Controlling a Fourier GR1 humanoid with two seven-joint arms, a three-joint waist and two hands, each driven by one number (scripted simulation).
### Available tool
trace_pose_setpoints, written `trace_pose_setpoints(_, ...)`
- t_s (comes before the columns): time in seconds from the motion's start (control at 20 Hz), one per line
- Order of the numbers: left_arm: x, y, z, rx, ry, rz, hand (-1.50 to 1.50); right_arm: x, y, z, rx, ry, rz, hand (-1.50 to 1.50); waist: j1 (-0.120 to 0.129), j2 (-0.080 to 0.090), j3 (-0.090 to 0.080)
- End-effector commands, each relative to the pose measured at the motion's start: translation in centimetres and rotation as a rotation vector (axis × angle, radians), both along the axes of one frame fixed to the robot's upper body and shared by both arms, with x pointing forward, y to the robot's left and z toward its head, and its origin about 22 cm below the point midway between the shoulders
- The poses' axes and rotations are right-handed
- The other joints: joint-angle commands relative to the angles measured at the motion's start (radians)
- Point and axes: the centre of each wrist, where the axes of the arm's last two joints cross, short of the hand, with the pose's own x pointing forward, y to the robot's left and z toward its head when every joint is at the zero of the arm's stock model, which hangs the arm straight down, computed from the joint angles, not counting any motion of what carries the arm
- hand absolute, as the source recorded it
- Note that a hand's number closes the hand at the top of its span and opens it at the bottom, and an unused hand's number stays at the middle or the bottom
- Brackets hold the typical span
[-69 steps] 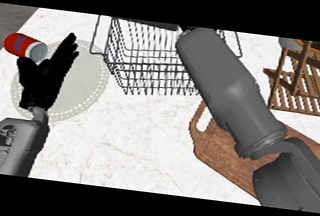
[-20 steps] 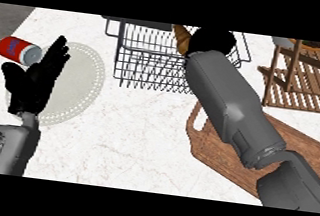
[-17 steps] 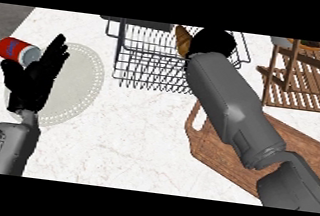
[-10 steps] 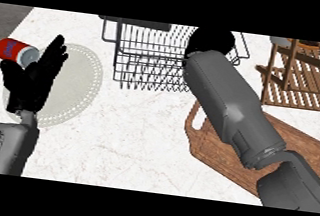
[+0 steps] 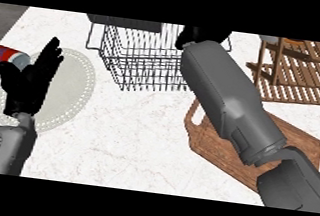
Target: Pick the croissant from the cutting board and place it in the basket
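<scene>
1. Transfer stage, near completion: right forearm stretched from cutting board [image 5: 221, 148] at 5 o'clock to basket [image 5: 135, 61] at 12 o'clock.
2. Release not confirmed.
3. Right hand [image 5: 201, 34] over basket's right rim; finger spread and contents impossible to tell.
4. Croissant not visible; absent from board's exposed surface.
5. Left hand [image 5: 28, 84] at 9 o'clock: resting, fingers straight, over plate [image 5: 77, 79].

Counter [image 5: 129, 141] white, faint grey marbling. Basket [image 5: 142, 60] dark wire mesh. Cutting board [image 5: 221, 150] reddish-brown wood grain. Plate [image 5: 73, 87] pale grey-green, dotted rim. Can [image 5: 4, 55] red, grey band. Slatted rack [image 5: 312, 73] brown.
</scene>
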Motion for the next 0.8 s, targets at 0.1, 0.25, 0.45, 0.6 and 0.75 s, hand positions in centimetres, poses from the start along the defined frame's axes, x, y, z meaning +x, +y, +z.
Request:
trace_pose_setpoints(0.1, -1.2, 1.4, -0.8, 0.005, 0.023, 0.044, 0.00, -0.2, 0.7, 0.6, 0.303, -0.174, -0.219, -1.50, -0.039, -0.019, 0.000)
trace_pose_setpoints(0.25, -1.6, 2.3, -1.2, 0.010, 0.036, 0.086, 0.00, -0.3, -0.3, -1.3, 0.363, -0.226, -0.225, -1.50, -0.074, -0.029, 0.001)
trace_pose_setpoints(0.45, -1.9, 1.9, -1.4, -0.005, 0.041, 0.075, 0.00, -0.9, -0.6, -2.4, 0.425, -0.244, -0.222, -1.50, -0.065, -0.034, 0.000)
trace_pose_setpoints(0.6, -2.0, 3.1, -1.5, 0.005, 0.042, 0.094, 0.00, -1.5, -0.7, -3.4, 0.434, -0.270, -0.188, -1.50, -0.085, -0.038, 0.000)
trace_pose_setpoints(0.75, -2.7, 4.1, -2.1, 0.000, 0.061, 0.112, 0.00, -2.1, -0.5, -3.6, 0.460, -0.311, -0.150, -1.50, -0.103, -0.045, -0.001)
